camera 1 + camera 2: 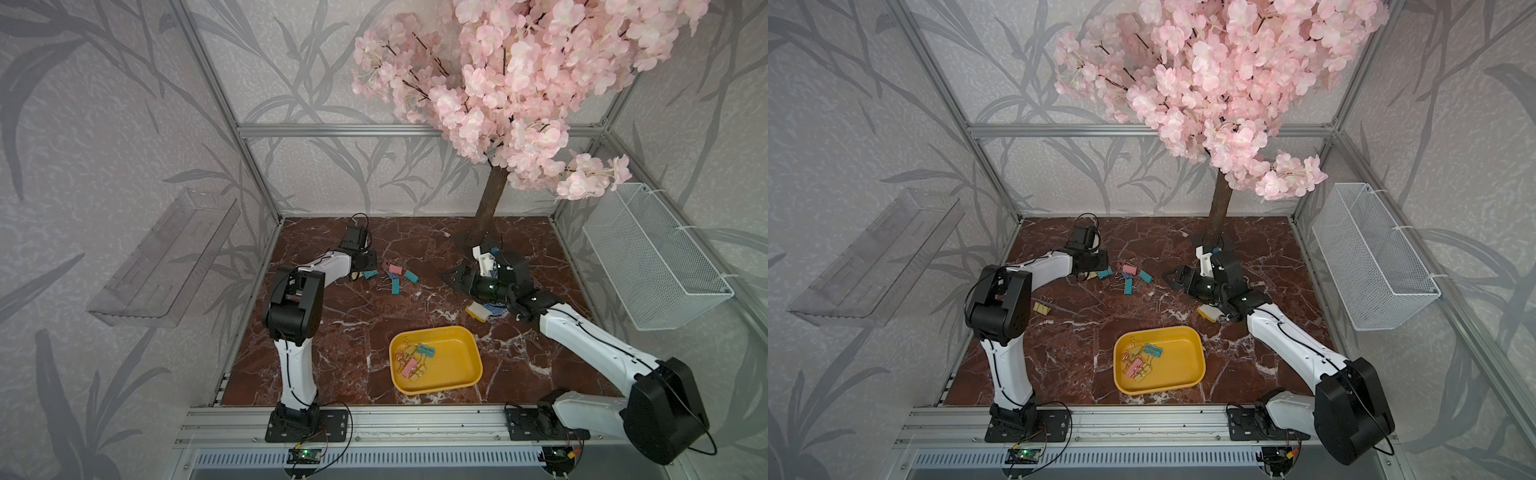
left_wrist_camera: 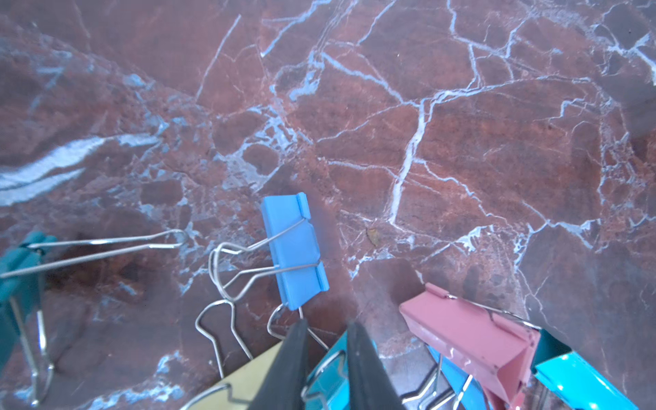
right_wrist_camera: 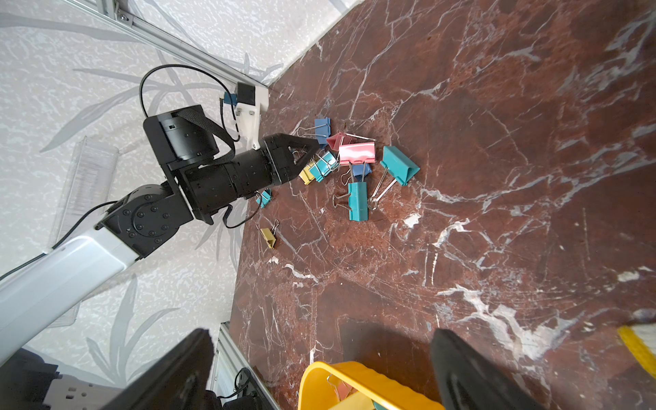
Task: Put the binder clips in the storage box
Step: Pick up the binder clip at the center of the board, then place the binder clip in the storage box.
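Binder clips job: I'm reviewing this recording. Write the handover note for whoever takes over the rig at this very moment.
Left gripper: fingers closing on a teal clip at the edge of the loose pile; clip not yet lifted.
Right gripper: open, empty, above the table.
Done: several clips lie in the yellow tray.
Left: the pile, plus a stray yellow clip beside the left arm, all to go into the tray.
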You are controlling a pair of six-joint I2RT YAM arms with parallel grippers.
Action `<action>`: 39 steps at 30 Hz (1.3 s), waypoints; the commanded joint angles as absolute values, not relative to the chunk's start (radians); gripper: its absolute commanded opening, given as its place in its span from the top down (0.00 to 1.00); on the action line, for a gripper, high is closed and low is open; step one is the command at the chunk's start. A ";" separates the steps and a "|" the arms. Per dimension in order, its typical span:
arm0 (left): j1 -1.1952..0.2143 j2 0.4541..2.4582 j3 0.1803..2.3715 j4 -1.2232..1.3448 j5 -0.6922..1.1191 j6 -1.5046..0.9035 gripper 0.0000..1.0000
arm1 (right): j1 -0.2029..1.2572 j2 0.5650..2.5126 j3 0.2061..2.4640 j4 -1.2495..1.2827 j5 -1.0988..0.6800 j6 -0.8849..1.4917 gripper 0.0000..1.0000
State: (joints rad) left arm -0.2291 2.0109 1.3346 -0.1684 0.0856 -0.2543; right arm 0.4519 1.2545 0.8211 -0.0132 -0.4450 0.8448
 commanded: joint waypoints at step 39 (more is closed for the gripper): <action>-1.148 1.153 0.765 -0.190 -0.051 -0.246 1.00 | 0.404 1.275 0.796 0.117 -0.484 0.943 0.01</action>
State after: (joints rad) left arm -1.1164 1.1320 0.8146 -0.1967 0.0498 -0.2440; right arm 0.4065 1.2774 0.7933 0.0940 -0.4801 0.9421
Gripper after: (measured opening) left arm 0.044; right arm 0.990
